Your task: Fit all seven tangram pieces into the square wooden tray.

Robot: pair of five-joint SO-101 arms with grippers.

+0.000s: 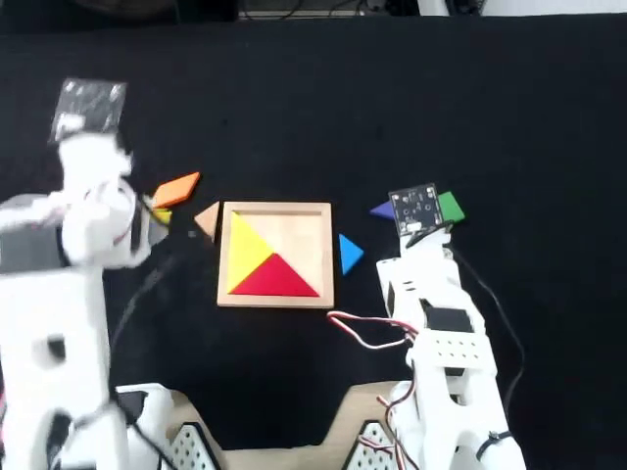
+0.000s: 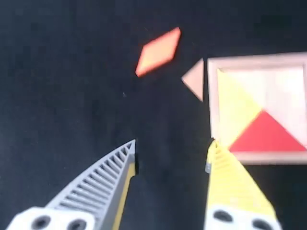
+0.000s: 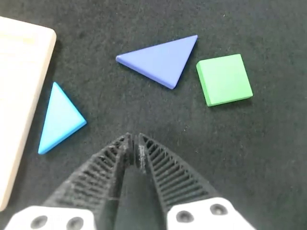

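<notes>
The square wooden tray (image 1: 275, 208) lies mid-table and holds a yellow triangle (image 1: 247, 251) and a red triangle (image 1: 277, 278). Left of it lie a tan triangle (image 1: 208, 218) and an orange parallelogram (image 1: 176, 188). My left gripper (image 2: 170, 148) hovers open over the bare cloth beside the tray (image 2: 211, 96), with the tan triangle (image 2: 195, 78) and orange parallelogram (image 2: 158, 51) beyond it. My right gripper (image 3: 134, 142) is shut and empty, above the cloth near a light-blue triangle (image 3: 57, 120), a dark-blue triangle (image 3: 160, 60) and a green square (image 3: 224, 79).
The table is covered by black cloth. The light-blue triangle (image 1: 349, 252) lies just right of the tray; the green square (image 1: 450, 207) and dark-blue triangle (image 1: 381, 209) peek out beside the right arm's wrist. Red and white cables (image 1: 364, 331) trail near the right arm's base.
</notes>
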